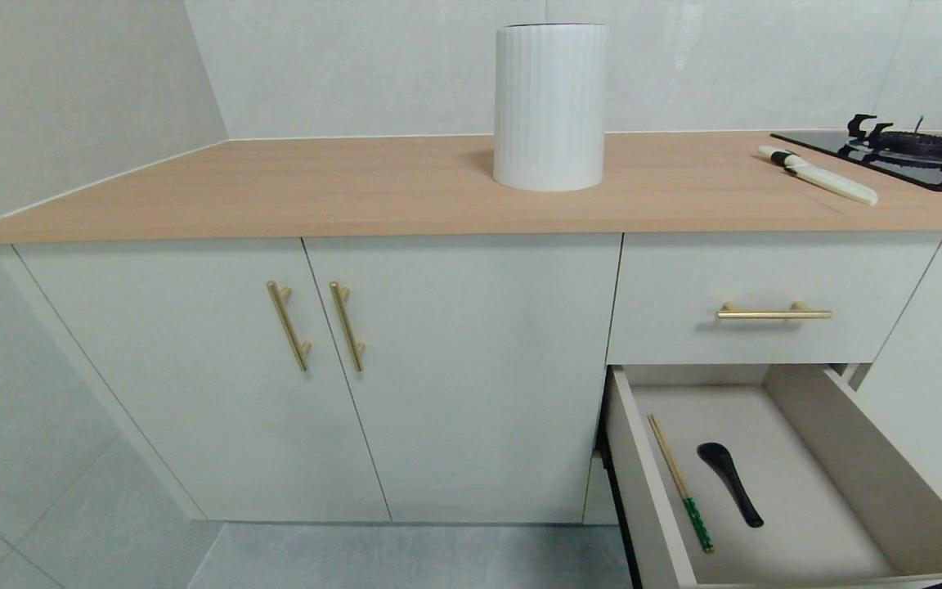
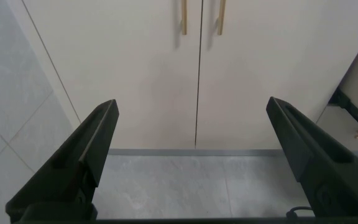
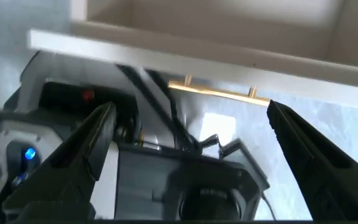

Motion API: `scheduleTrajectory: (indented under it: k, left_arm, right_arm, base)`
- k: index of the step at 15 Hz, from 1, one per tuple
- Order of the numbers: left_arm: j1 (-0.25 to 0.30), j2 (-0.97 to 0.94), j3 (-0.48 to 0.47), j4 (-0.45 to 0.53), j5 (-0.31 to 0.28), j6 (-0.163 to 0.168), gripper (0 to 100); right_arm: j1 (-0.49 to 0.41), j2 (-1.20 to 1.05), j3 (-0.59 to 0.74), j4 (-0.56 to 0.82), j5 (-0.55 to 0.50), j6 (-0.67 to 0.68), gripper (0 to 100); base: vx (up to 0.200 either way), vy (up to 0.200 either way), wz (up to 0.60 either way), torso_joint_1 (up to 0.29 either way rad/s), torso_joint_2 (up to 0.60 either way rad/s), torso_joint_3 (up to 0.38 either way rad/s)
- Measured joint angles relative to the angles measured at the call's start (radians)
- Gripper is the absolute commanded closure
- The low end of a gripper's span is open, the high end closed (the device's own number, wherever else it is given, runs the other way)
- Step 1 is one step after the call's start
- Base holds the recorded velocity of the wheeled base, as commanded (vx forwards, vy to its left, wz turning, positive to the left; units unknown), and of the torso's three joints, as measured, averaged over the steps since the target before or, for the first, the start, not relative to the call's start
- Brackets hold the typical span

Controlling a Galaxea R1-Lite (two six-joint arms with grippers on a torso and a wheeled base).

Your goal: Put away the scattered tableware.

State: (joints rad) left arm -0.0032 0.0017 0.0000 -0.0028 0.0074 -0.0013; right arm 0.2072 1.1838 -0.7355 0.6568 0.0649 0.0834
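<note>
Well, the white knife [image 1: 818, 174] with a black band lies flat on the counter [image 1: 316, 180]. A black spoon [image 1: 730, 472] and green-tipped chopsticks [image 1: 681, 484] lie in the open drawer [image 1: 863, 458]. My left gripper [image 2: 191, 106], spread wide and empty, faces the cupboard doors [image 2: 135, 62]; my right gripper [image 3: 191, 109] is just as wide and empty.
</note>
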Motion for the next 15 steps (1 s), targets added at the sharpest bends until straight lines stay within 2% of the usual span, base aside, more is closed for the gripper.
scheduleTrajectory:
  k: [3,9,15]
  left_arm:
    - [0.000,0.000,0.000,0.000,0.000,0.000,0]
    - [0.000,0.000,0.000,0.000,0.000,0.000,0]
    - [0.000,0.000,0.000,0.000,0.000,0.000,0]
  right_arm:
    - [0.003,0.092,-0.008,0.054,0.003,0.001,0]
    - [0.004,0.349,0.003,0.058,0.002,0.007,0]
    - [0.000,0.401,0.079,-0.181,-0.016,0.011,0]
  base:
    - [0.000,0.000,0.00,0.000,0.00,0.000]
    - [0.000,0.000,0.00,0.000,0.00,0.000]
    - [0.000,0.000,0.00,0.000,0.00,0.000]
